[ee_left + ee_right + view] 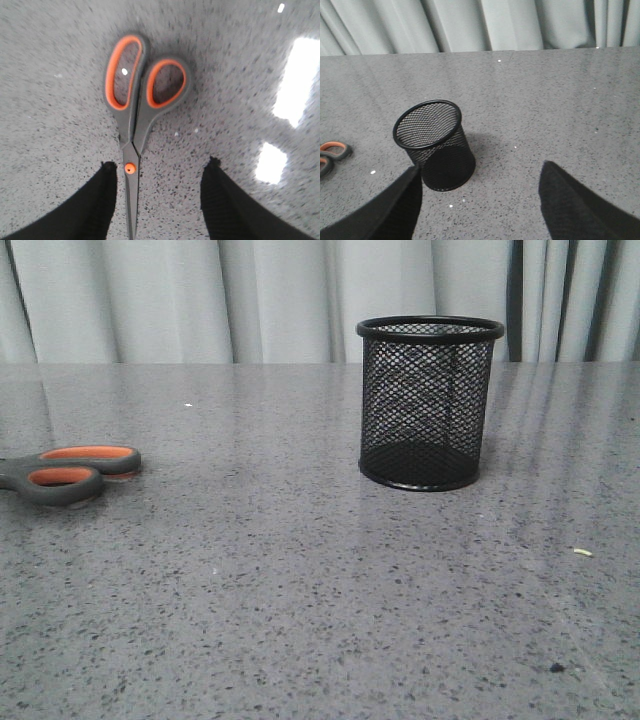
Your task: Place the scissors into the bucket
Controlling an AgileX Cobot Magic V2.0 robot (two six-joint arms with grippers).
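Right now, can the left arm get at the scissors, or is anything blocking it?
Probably yes. The left gripper is open over the scissors, its fingers either side of the blades near the pivot. The scissors lie flat on bare table, well apart from the bucket.

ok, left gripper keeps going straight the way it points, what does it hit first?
Probably the scissors: the open left gripper points down at the table, the blade lying between its fingers, close to one. Height above them is unclear.
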